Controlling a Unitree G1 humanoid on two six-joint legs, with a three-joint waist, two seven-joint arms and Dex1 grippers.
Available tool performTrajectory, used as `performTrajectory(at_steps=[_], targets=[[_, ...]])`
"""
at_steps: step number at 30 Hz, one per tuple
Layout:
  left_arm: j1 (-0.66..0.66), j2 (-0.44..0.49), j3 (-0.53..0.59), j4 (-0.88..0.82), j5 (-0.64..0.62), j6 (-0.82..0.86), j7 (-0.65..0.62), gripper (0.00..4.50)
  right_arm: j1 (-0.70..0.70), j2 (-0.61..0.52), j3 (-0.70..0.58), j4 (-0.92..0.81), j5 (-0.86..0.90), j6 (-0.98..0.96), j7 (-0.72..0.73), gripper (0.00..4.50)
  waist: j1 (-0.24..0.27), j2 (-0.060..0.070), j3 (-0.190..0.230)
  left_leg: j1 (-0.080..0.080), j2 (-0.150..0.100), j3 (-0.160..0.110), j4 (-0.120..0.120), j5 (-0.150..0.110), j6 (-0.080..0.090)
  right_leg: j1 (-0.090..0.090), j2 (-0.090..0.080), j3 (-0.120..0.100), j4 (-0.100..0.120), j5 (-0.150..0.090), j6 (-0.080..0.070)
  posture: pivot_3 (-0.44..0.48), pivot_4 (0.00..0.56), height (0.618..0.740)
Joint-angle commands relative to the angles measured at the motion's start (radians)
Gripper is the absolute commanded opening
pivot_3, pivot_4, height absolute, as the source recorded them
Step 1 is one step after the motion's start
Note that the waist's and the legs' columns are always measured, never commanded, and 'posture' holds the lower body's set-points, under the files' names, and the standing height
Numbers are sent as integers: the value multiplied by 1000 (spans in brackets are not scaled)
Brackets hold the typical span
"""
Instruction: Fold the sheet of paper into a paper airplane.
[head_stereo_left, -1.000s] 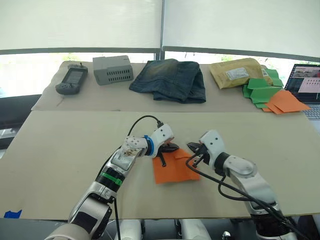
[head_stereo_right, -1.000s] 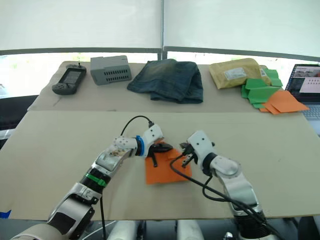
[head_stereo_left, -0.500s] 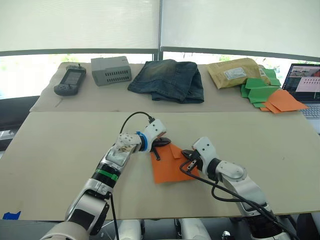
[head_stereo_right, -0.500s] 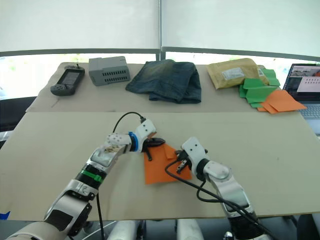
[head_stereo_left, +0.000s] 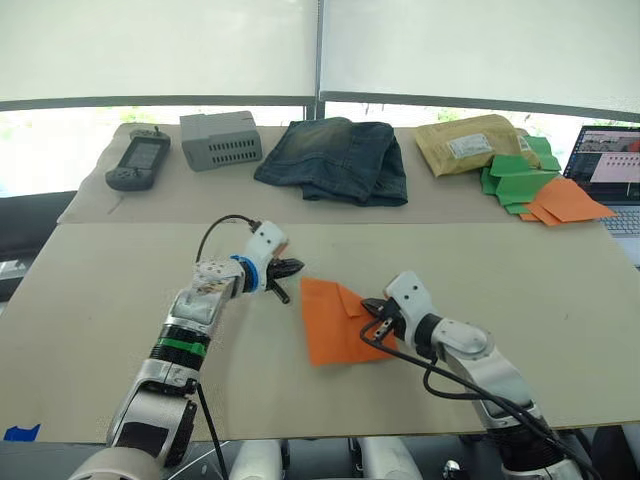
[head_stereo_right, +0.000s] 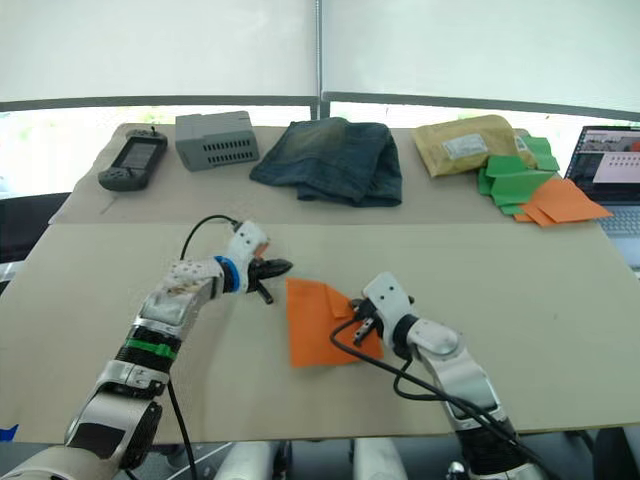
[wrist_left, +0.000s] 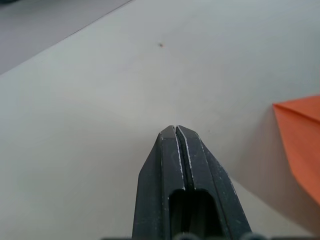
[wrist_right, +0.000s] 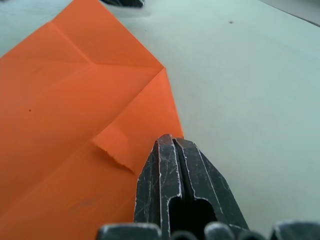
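From the left eye view, the sheet of paper (head_stereo_left: 340, 323) lies flat near the middle of the bench (head_stereo_left: 100, 300), toward its front edge, with 1 corner flap folded over at its far right. The right gripper (head_stereo_left: 377, 315) rests at the sheet's right edge, while the left gripper (head_stereo_left: 287, 270) sits just off the sheet's far left corner, not touching it. The risk here is that with only 1 gripper on the thin sheet, any push could slide or swivel it on the smooth surface and throw the next crease off line. The right eye view shows the same layout; along the bench's back edge stand a handheld device (head_stereo_right: 125, 164), a grey box (head_stereo_right: 216, 139), folded jeans (head_stereo_right: 330, 160), a padded envelope (head_stereo_right: 470, 145) and piled green and orange paper pieces (head_stereo_right: 535, 190), with a laptop (head_stereo_right: 610, 175) at the far right and blinds over the windows behind. In the left wrist view the jaws are pressed together over bare bench. In the right wrist view the jaws are likewise closed, tips at the sheet's edge beside a small curled, torn-looking bit of paper that could snag a fold.
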Motion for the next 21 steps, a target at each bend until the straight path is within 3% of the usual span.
performTrajectory(at_steps=[1, 3, 10, 21], targets=[[18, 27, 82, -184, -127, 197, -2, 0, -18, 8, 21, 39, 1, -13, 9, 9, -1, 0, 0, 0, 0, 0, 0, 0, 0, 0, 0, 0, 0, 0, 0, 0, 150, 722], [47, 39, 108, -274, -184, 305, 6, 0, -24, 15, 33, 57, -4, -20, 13, 9, -2, 0, 0, 0, 0, 0, -1, 0, 0, 0, 0, 0, 0, 0, 0, 0, 150, 722], [155, 5, 232, -517, -350, 621, 146, 2170, -41, 27, 73, 95, -11, -45, 29, 0, -8, 0, 0, 1, 1, -1, -1, 0, 0, 0, 0, 0, 0, -1, 0, 0, 150, 722], [218, -78, 198, -611, -389, 715, 314, 2170, -62, 37, 96, 129, -17, -70, 38, 0, -13, 0, 0, 3, 1, -1, -2, 0, 0, 1, 0, 0, 1, -1, 0, 0, 150, 722]])
